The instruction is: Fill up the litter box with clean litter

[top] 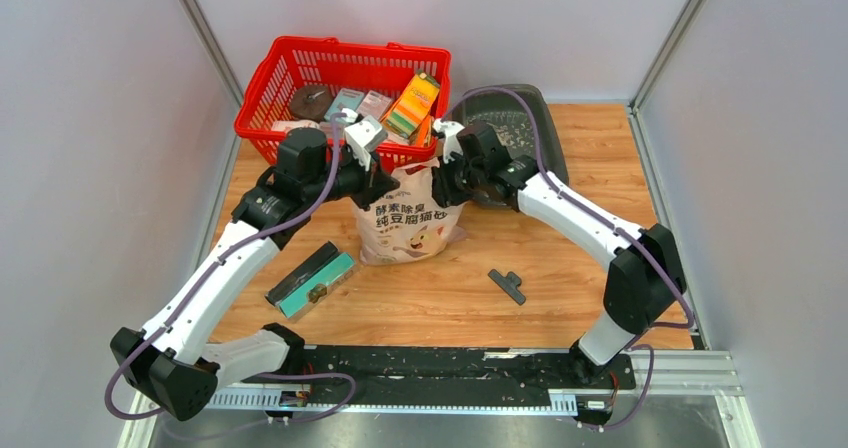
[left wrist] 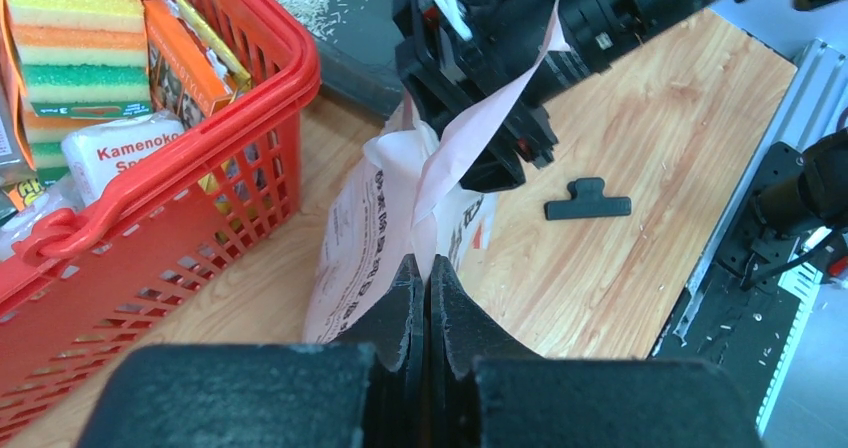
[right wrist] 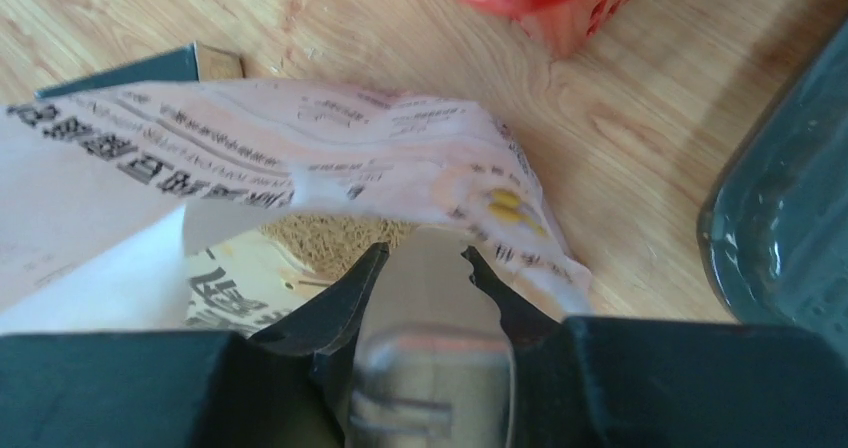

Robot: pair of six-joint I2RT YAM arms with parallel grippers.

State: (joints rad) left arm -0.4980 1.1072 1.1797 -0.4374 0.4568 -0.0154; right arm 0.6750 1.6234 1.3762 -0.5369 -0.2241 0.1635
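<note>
1. L fingers (left wrist: 405, 308): you've got them pressed flat together, pinching the top edge of the pinkish-beige bag (left wrist: 365, 238). The pink flap runs up and away from the left gripper (left wrist: 425, 268).
2. R fingers (right wrist: 335, 303): part-way apart, w/ a pale plastic piece (right wrist: 430, 298) sitting between them and touching both. It's blurred; possibly a scoop handle, can't confirm. The right gripper (right wrist: 425, 258) points into the bag mouth.
3. Clean litter (right wrist: 330, 233): tan granules show inside the open bag, just beyond the R fingertips.
4. Bag stands upright mid-table, cat side toward the arm bases. You have the L gripper at its left top edge and the R gripper at its right top edge, so both arms meet over it.
5. Litter box (top: 525, 118): dark grey tray at the far edge of the wooden table (top: 580, 268), just behind the R wrist and right of the red basket (top: 290, 68). A thin scatter of granules lies on its floor.
6. Nearer the bases: teal-and-black box (top: 310, 278) lies left of the bag, black clip (top: 507, 285) lies right of it, both apart from the bag.
</note>
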